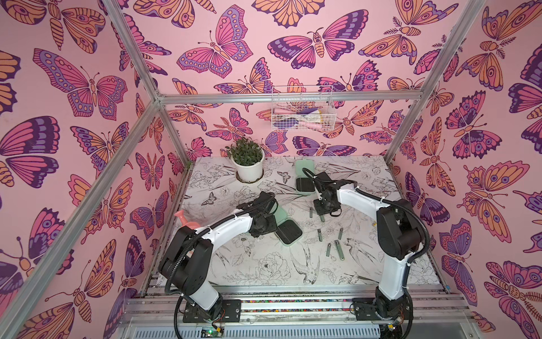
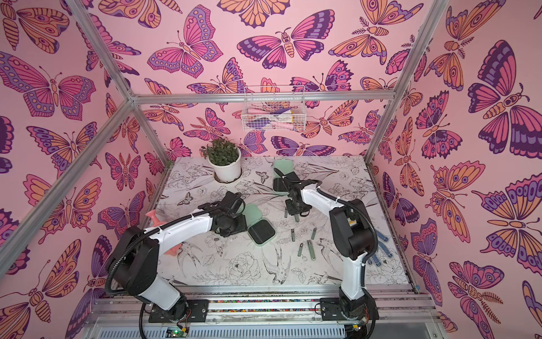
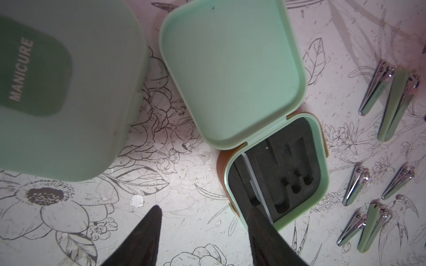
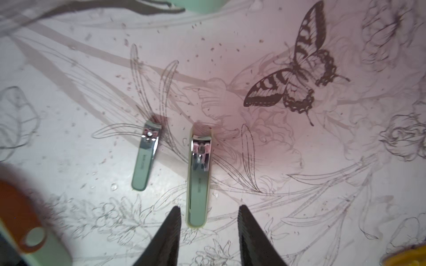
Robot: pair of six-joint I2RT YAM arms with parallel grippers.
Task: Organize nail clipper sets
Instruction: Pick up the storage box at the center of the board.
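Note:
An open mint-green case lies on the table, its black slotted base facing up. My left gripper is open just above the table, and one finger overlaps the base's corner. A closed case marked MANICURE lies beside it. In both top views another open case sits at the back. My right gripper is open over a large clipper, whose end lies on the table between the fingertips. A small clipper lies beside it. Several more clippers lie nearer the front.
A potted plant stands at the back left. The pink watering can is partly hidden behind my left arm. A blue dotted glove lies by the right arm. A wire basket hangs on the back wall.

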